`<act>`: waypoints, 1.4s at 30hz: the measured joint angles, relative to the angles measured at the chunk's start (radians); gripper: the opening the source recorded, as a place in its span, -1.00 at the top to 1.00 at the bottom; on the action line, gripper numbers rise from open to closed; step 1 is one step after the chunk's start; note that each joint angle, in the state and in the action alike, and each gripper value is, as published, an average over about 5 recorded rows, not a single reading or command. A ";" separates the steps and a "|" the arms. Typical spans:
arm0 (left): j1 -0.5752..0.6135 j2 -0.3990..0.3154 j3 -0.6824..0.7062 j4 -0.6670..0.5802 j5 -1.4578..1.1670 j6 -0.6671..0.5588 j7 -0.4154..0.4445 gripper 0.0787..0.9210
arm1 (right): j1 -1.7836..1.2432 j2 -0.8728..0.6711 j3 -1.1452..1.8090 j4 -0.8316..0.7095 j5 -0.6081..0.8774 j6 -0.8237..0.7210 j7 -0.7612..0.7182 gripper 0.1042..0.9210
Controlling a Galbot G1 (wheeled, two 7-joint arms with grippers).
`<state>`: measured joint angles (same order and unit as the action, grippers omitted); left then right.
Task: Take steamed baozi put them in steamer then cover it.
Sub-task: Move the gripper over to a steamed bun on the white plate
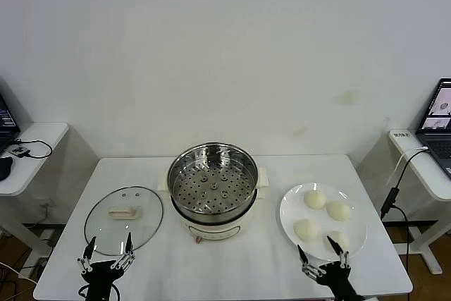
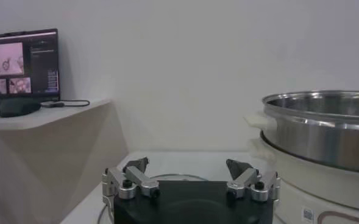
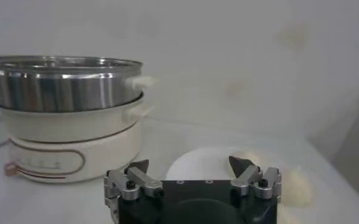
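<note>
Hovering at the head view's bottom edge, the left gripper (image 1: pixel 108 252) and right gripper (image 1: pixel 323 253) both gape wide, holding nothing. Behind them lie the glass cover (image 1: pixel 123 220) at lower left and four baozi (image 1: pixel 314 199) on a white plate (image 1: pixel 289 209) at lower right. Centre stands the steamer (image 1: pixel 212 188), its perforated tray visible only from above; only the right wrist view shows no monitor

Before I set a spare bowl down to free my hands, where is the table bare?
Bare patches: the white table in front of the shiny steel steamer, between the clear glass lid and white plate; also the far corners. Crowded: the plate's four cream-white buns, with the right gripper at its near edge; left gripper by the lid.
</note>
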<state>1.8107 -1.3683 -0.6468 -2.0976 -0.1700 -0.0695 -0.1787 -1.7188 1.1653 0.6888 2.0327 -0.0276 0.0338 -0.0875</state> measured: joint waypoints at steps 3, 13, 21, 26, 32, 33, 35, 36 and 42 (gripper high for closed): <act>0.001 0.000 0.001 0.000 0.008 0.004 0.003 -0.77 | 0.035 -0.038 0.018 -0.011 -0.076 -0.015 -0.011 -0.76; -0.004 -0.017 -0.004 -0.002 0.048 0.015 0.015 -0.77 | 0.265 -0.297 0.028 -0.119 -0.337 -0.058 -0.197 -0.76; -0.004 -0.031 -0.002 0.003 0.074 0.011 0.020 -0.77 | 0.516 -0.527 -0.117 -0.239 -0.349 -0.059 -0.443 -0.76; -0.002 -0.036 0.000 0.008 0.085 0.005 0.019 -0.77 | 0.747 -0.617 -0.316 -0.331 -0.287 -0.057 -0.598 -0.76; 0.001 -0.040 0.005 0.006 0.089 -0.003 0.016 -0.77 | 1.052 -0.661 -0.615 -0.457 -0.229 -0.049 -0.748 -0.76; 0.001 -0.041 0.005 0.006 0.090 -0.004 0.016 -0.77 | 1.098 -0.663 -0.662 -0.478 -0.223 -0.048 -0.767 -0.76; 0.000 -0.042 0.003 0.006 0.090 -0.006 0.015 -0.77 | 1.182 -0.663 -0.750 -0.518 -0.214 -0.049 -0.799 -0.76; 0.000 -0.043 0.002 0.006 0.090 -0.007 0.015 -0.77 | 1.222 -0.660 -0.792 -0.538 -0.211 -0.049 -0.812 -0.76; -0.007 -0.048 -0.006 0.008 0.091 -0.008 0.016 -0.77 | 1.393 -0.626 -0.996 -0.639 -0.206 -0.053 -0.864 -0.76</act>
<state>1.8038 -1.4166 -0.6529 -2.0893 -0.0792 -0.0775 -0.1626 -0.3262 0.5389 -0.3075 1.3941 -0.2336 -0.0194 -0.9511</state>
